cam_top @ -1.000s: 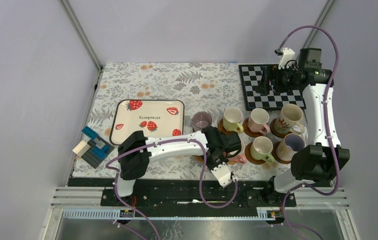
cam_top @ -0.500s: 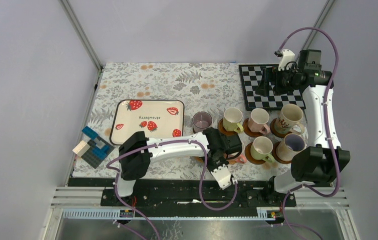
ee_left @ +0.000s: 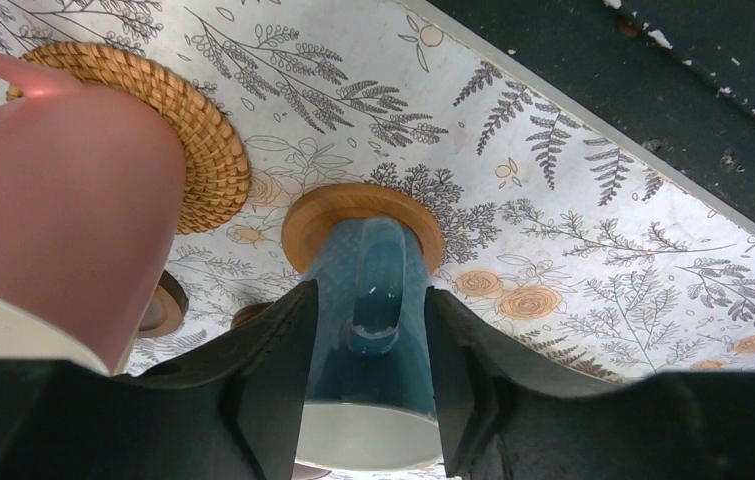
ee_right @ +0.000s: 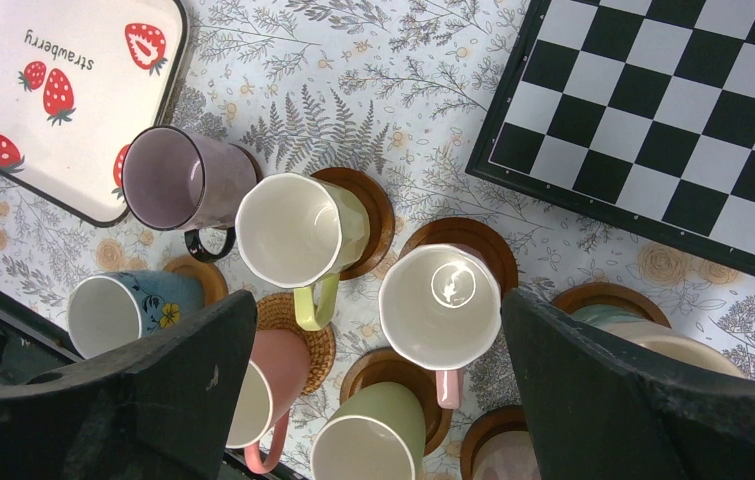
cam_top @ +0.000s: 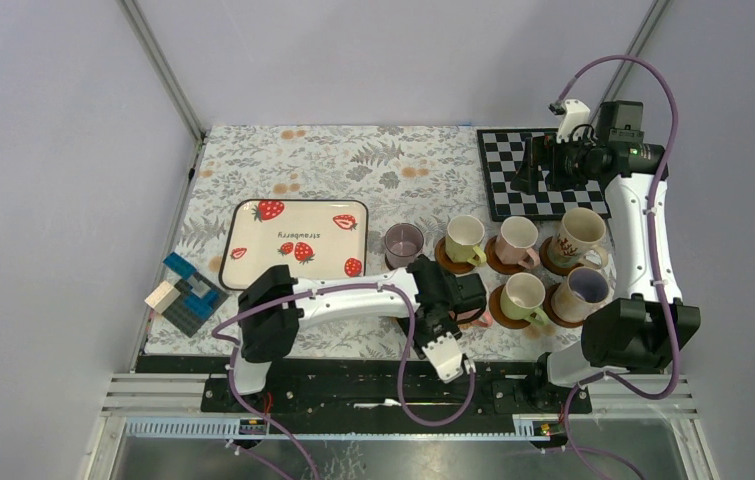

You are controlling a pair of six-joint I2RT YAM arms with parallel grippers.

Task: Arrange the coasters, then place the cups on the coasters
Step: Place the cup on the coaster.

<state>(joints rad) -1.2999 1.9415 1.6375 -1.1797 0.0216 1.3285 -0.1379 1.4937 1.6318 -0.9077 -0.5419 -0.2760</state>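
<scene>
My left gripper (ee_left: 368, 290) stands low at the table's front, partly open. Its fingers (ee_left: 273, 350) sit close beside a blue cup (ee_left: 363, 300), which stands on a light wooden coaster (ee_left: 418, 215). To its right a pink cup (ee_left: 53, 200) stands on a woven coaster (ee_left: 208, 150). Several more cups stand on brown coasters to the right: cream (cam_top: 465, 237), pink-handled (cam_top: 516, 236), tall patterned (cam_top: 578, 237) and green (cam_top: 523, 295). A purple cup (cam_top: 403, 241) stands by the tray. My right gripper (cam_top: 533, 165) hangs open and empty high over the checkerboard.
A strawberry-print tray (cam_top: 293, 235) lies at the left of the cups. The checkerboard mat (cam_top: 543, 190) lies at the back right. Toy blocks (cam_top: 185, 292) sit at the table's left edge. The table's dark front rail (ee_left: 673, 100) runs just in front of the blue cup.
My left gripper's jaws have loosened around the blue cup while the arm stayed in place. The right arm has drifted slightly over the checkerboard.
</scene>
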